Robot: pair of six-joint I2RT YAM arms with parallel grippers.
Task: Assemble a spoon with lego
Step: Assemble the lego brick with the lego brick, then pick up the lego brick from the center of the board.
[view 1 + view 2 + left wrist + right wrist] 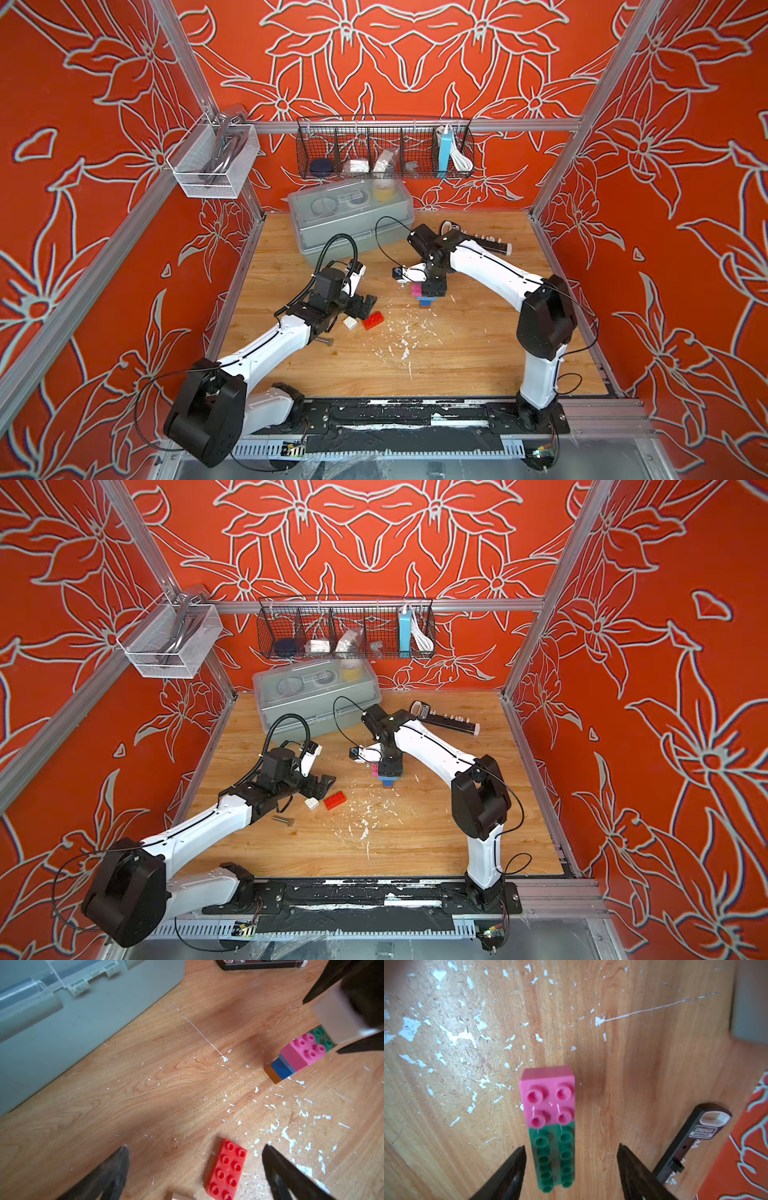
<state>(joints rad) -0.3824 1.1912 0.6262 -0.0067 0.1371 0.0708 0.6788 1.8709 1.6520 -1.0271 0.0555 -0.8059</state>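
The partly built spoon (420,291) stands on the wooden table in both top views: a pink square brick (548,1097) and a green oblong (553,1157) over blue and brown layers (280,1070). My right gripper (571,1146) hangs just above it, open. The green brick lies between the jaws with a gap on each side. A loose red lego oblong (226,1169) and a white lego brick (350,323) lie near my left gripper (195,1148). That gripper is wide open and holds nothing, and the red brick (334,801) sits just ahead of its fingers.
A grey plastic box (349,224) stands at the back left of the table. A black holder rail with a row of small pieces lies at the back right. A grey metal bolt (283,820) lies beside the left arm. White flecks (403,336) scatter over the table's middle.
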